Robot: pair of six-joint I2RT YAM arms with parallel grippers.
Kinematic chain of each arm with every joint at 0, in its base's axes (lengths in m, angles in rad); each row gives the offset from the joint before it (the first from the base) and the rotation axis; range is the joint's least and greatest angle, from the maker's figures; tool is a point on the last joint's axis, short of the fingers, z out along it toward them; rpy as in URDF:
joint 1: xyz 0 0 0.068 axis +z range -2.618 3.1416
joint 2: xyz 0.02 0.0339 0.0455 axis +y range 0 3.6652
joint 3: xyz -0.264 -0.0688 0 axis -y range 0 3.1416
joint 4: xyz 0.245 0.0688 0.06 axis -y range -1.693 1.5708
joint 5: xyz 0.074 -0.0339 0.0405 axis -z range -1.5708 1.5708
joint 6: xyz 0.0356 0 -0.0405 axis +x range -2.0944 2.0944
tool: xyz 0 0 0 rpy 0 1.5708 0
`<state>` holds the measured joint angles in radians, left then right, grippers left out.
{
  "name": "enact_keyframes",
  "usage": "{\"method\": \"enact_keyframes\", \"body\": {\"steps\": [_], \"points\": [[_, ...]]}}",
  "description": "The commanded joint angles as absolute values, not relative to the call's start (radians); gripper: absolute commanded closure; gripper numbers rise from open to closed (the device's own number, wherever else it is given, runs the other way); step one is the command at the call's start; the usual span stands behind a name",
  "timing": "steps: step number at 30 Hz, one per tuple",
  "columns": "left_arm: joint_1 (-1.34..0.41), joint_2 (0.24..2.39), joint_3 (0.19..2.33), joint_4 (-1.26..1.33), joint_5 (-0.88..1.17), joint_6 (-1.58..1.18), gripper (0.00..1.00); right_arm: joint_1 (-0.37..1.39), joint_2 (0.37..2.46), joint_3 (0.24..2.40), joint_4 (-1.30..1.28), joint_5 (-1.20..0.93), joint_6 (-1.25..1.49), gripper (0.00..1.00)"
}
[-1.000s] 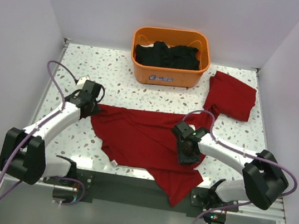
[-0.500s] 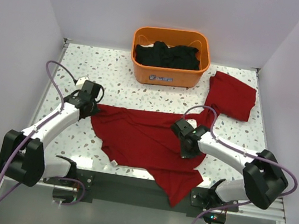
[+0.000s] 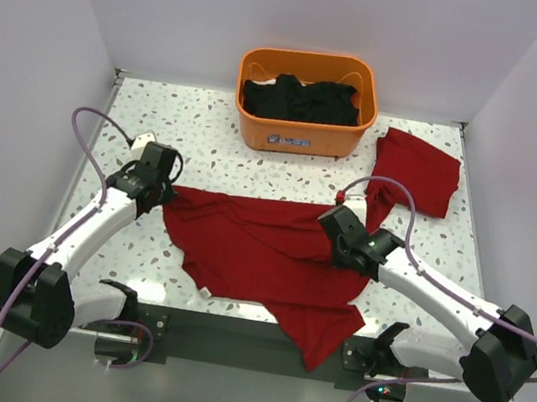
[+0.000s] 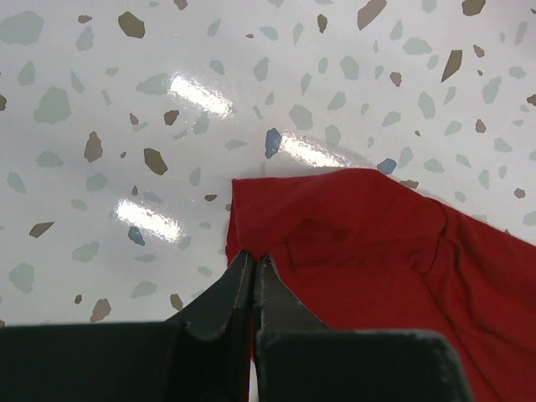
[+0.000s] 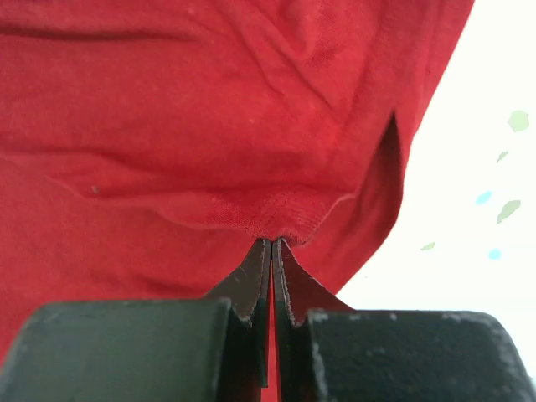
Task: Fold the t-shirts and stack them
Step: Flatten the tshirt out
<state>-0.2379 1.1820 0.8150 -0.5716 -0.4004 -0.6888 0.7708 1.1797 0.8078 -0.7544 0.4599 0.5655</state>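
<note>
Wrinkles are running across the dark-red shirt (image 3: 241,248), which is lying spread but rumpled along the near half of the bench (image 3: 216,143). Its soft, matte cloth is bunching into long shallow folds. One pointed flap is hanging over the bench's near edge at the middle, and a small white label (image 3: 205,293) is showing at the near-left hem.

The left gripper (image 4: 253,264) is holding its dark, tapered jaws closed on the shirt's left edge, right at a corner of the cloth and low over the bench. The right gripper (image 5: 271,244) is pinching a stitched hem on the shirt's right side, jaws pressed together, and the fabric is puckering where they meet.

A second red shirt (image 3: 414,172) is lying loosely folded into a rough rectangle at the far right corner, with a narrow strip trailing toward the first.

An orange plastic basket (image 3: 259,129) with rounded corners is sitting at the middle of the far edge, holding dark crumpled clothes (image 3: 299,99). The bench top is glossy white, speckled with grey, brown and blue chips.
</note>
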Motion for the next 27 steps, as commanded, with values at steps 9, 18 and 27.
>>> {"method": "enact_keyframes", "body": {"steps": [9, 18, 27], "points": [[-0.235, 1.158, 0.9, -0.607, -0.405, -0.7, 1.0, 0.693, 1.255, 0.868, -0.476, 0.659, 0.505, 1.0], [-0.235, 1.034, 1.208, -0.63, -0.37, -0.621, 1.0, 0.693, 1.011, 1.081, -0.284, 0.942, 0.171, 1.0], [-0.235, 1.012, 1.747, -0.68, -0.295, -0.512, 1.0, 0.693, 0.844, 1.429, -0.184, 0.916, -0.109, 1.0]]}}
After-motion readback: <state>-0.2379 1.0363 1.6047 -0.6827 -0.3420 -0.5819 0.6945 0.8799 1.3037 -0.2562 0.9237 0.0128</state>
